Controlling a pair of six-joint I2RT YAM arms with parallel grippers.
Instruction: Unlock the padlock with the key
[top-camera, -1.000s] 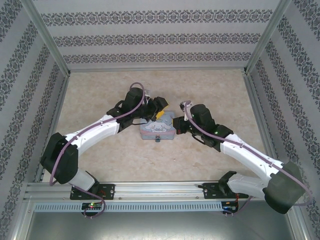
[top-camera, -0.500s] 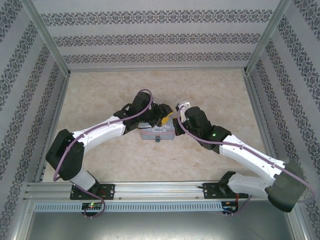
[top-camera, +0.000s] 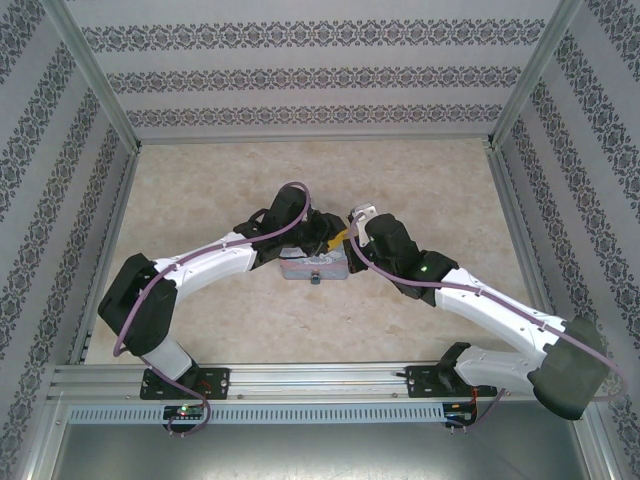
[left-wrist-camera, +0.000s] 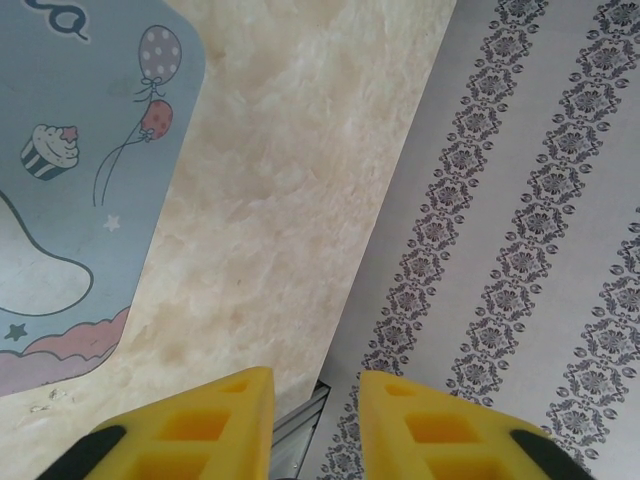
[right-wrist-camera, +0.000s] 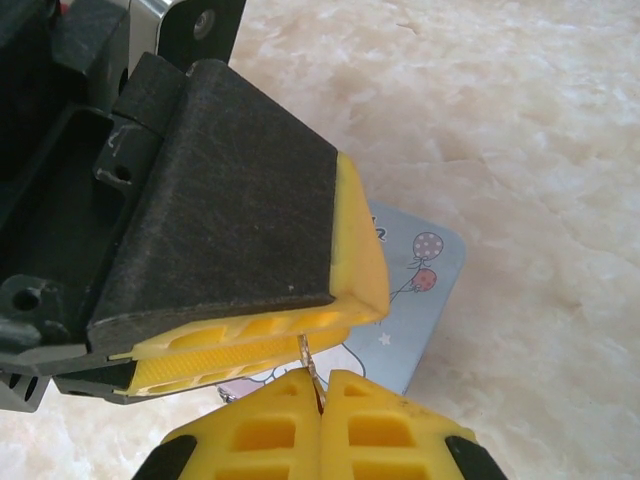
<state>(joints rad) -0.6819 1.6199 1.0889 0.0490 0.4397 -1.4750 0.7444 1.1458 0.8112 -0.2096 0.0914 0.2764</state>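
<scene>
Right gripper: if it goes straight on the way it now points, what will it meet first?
Most likely the left gripper: its yellow fingers lie directly ahead, very close. The thin metal piece pinched in the right gripper, probably the key, would touch them first.

Pale blue on the tin (left-wrist-camera: 60, 200), left of the left wrist view, with a spotted lilac balloon, a red one, a cupcake, small stars, a pink band below. Cream marbling across the table (left-wrist-camera: 280, 200). Dark damask stripes on the pale wall (left-wrist-camera: 520, 250). Bright yellow on left gripper (left-wrist-camera: 315, 400) and right gripper (right-wrist-camera: 320, 390). Silvery key (right-wrist-camera: 305, 352). Teal padlock (top-camera: 315, 279).
</scene>
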